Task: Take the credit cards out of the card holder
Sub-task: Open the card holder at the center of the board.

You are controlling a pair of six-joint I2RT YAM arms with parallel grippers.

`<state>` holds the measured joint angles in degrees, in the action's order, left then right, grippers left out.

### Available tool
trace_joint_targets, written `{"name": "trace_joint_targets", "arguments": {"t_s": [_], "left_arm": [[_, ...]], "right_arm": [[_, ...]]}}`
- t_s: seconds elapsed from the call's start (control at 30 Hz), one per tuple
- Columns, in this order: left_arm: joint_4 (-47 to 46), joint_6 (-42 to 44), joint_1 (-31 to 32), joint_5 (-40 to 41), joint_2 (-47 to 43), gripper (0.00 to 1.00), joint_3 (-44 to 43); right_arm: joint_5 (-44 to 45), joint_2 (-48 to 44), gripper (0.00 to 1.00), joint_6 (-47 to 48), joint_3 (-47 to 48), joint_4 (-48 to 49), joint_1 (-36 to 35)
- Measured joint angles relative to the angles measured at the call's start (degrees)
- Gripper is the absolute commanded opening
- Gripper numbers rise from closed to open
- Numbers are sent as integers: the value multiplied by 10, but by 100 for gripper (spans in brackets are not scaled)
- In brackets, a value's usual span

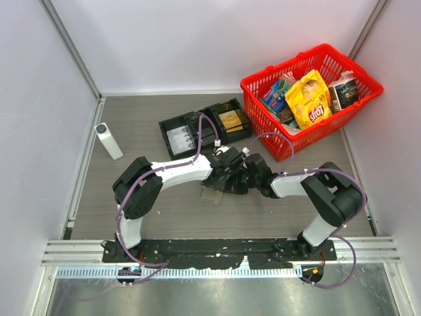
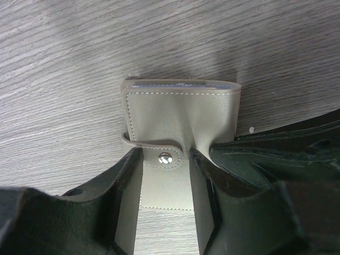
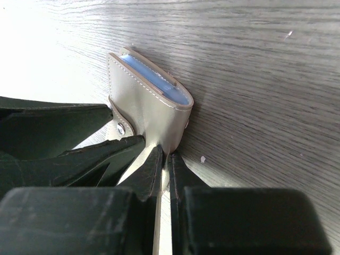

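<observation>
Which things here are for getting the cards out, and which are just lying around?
For the job:
card holder
blue credit cards tucked inside it
left gripper and right gripper, only the right one clamped on the holder

Just lying about:
red basket with snack packets
black compartmented tray
white tube standing at the left

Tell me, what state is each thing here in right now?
card holder: gripped by the right gripper only, strap looks snapped shut
credit cards: inside the holder, blue edges showing at its open end
left gripper: partly open, closing on the card holder
right gripper: shut on the card holder's edge
red basket: upright, filled with snack packets
</observation>
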<state>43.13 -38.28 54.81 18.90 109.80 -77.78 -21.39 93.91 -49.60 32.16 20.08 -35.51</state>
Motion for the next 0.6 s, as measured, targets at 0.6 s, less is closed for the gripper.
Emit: {"name": "trace_joint_targets", "arguments": {"t_s": [0.6], "left_arm": [[-2,14,-11,4,-10,0,5]], "right_arm": [[-4,3,5,4,9,-13,0]]}}
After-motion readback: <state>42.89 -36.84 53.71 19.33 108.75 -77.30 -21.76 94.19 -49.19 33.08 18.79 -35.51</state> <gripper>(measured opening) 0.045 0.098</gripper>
